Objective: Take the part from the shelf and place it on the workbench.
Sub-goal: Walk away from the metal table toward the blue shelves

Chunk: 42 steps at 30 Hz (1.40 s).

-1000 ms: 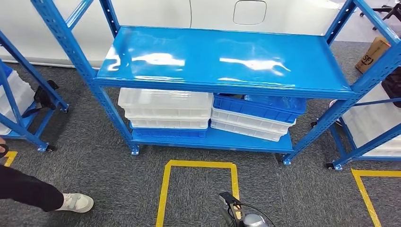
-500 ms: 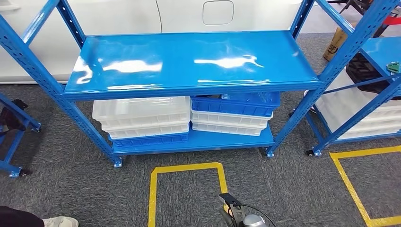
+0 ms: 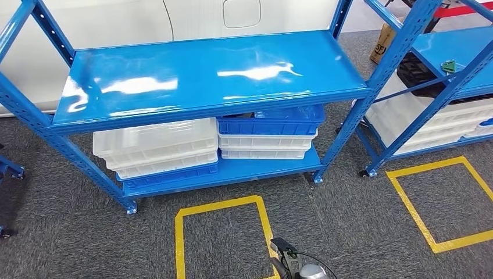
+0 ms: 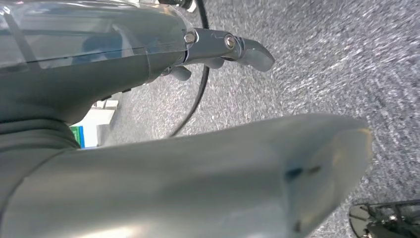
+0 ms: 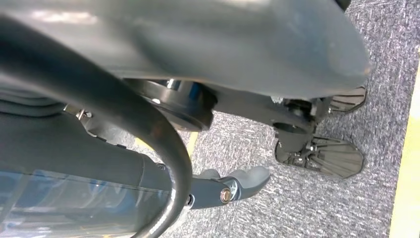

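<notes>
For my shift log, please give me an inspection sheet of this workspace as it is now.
Surface: top shelf of the blue rack is bare and glossy; no workbench seen.
Job's things: small green part lies on the neighbouring rack at right.
Clutter: white trays and blue trays stacked on the lower shelf.
Hands: left hand and right hand hang over the carpet, holding nothing; finger pose unclear.
Cables: black cable by the left hand.
Surroundings: grey carpet, yellow floor squares, cardboard box.
</notes>
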Each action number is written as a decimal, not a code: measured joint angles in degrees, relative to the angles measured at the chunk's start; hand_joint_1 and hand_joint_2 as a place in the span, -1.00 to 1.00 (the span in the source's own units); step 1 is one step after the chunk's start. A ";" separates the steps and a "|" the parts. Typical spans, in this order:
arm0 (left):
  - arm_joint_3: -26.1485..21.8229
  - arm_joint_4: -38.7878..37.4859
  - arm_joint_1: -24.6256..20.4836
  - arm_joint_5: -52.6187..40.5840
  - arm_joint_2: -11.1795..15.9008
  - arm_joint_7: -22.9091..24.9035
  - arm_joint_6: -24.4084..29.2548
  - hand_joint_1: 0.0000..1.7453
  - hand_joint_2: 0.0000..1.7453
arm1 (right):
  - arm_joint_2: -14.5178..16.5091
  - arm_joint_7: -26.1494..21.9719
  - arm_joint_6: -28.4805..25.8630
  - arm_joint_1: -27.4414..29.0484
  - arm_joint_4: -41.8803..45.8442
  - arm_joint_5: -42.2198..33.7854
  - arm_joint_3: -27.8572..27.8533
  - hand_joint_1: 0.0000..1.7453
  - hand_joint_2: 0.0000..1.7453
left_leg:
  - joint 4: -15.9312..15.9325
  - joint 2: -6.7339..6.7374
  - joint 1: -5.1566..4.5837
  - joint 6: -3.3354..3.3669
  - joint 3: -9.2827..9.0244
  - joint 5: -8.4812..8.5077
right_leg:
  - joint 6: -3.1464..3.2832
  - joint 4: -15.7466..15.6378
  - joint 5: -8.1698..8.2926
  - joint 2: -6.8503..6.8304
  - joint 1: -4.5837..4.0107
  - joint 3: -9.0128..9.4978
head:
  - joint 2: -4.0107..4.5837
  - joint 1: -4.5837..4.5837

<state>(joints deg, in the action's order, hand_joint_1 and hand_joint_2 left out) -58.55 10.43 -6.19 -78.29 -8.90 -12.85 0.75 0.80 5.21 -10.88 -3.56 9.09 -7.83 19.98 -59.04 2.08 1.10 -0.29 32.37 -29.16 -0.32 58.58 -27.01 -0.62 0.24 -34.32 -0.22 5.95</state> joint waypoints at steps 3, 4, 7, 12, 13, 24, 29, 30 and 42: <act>0.00 0.00 -0.02 0.00 0.00 0.03 -0.01 -1.00 -0.50 | -0.01 0.28 -0.33 0.21 -0.01 -0.07 -0.02 -1.00 0.00 | 0.03 0.06 0.02 -0.87 -0.17 -0.24 | 0.46 -0.56 -0.23 0.18 -0.09 0.21 | 0.00 -0.03; 0.00 0.00 -0.03 0.00 0.00 0.03 -0.01 -1.00 0.00 | -0.01 0.43 -0.39 0.24 -0.02 -0.09 -0.03 -1.00 0.50 | -0.71 -0.20 0.10 -1.09 0.04 -0.85 | 0.75 -0.73 -0.20 0.26 0.04 0.35 | 0.00 -0.05; 0.00 0.00 0.05 -0.03 0.00 0.02 -0.04 -1.00 1.00 | 0.02 0.86 -0.53 0.13 -0.02 -0.14 -0.08 -1.00 0.50 | -9.88 -1.38 0.19 -1.31 4.03 -5.74 | 1.64 -0.94 -0.27 0.47 0.21 0.78 | 0.01 -0.21; 0.01 0.00 0.13 -0.30 0.02 0.07 -0.08 -1.00 1.00 | 0.05 1.60 -0.59 0.20 -0.02 -0.29 -0.29 -1.00 1.00 | -9.59 -1.86 0.17 -1.15 4.55 -2.45 | 1.82 -0.82 -0.65 1.43 -0.03 1.50 | 0.00 -0.24; 0.01 0.00 0.12 -0.33 0.03 0.05 -0.06 -1.00 1.00 | 0.07 1.62 -0.60 0.19 -0.02 -0.30 -0.33 -1.00 1.00 | -5.75 -2.13 0.10 -1.01 2.89 -0.72 | 1.67 -0.72 -0.79 1.63 -0.13 1.61 | 0.01 -0.25; 0.02 -0.02 0.15 -0.74 -0.02 -0.53 1.10 -1.00 1.00 | 0.07 2.10 -1.16 0.39 -0.02 -0.36 -0.50 -1.00 1.00 | -0.14 -2.93 -0.42 -0.48 0.84 0.75 | 1.48 -0.67 -0.82 1.88 -0.18 1.45 | 0.01 -0.31; 0.02 -0.02 0.17 -0.76 -0.02 -0.53 1.55 -1.00 1.00 | 0.09 2.31 -1.45 0.39 -0.02 -0.37 -0.92 -1.00 1.00 | -0.18 -2.92 -0.47 -0.36 0.84 0.71 | 0.95 -0.74 -0.80 1.89 -0.14 1.43 | 0.01 -0.31; 0.02 -0.02 0.17 -0.75 -0.02 -0.52 1.61 -1.00 1.00 | 0.10 2.32 -1.47 0.39 -0.02 -0.37 -0.98 -1.00 1.00 | -0.18 -2.92 -0.48 -0.35 0.84 0.71 | 0.87 -0.74 -0.80 1.89 -0.14 1.42 | 0.01 -0.31; 0.02 -0.02 0.19 -0.77 -0.02 -0.53 1.83 -1.00 1.00 | 0.18 2.46 -1.51 0.40 -0.02 -1.03 -1.47 -1.00 1.00 | -0.08 -2.90 -0.08 -0.52 0.81 0.81 | 0.88 -0.71 -0.80 1.89 -0.51 1.36 | 0.01 -0.31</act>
<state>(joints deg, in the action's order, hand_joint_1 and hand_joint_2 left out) -58.53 10.40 -6.00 -79.06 -8.92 -13.38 2.58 0.98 7.67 -12.39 -3.16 9.07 -8.86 18.51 -59.12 -0.82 1.02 -0.80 33.19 -28.35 0.56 57.87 -27.81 1.27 -0.27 -32.95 -0.21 5.64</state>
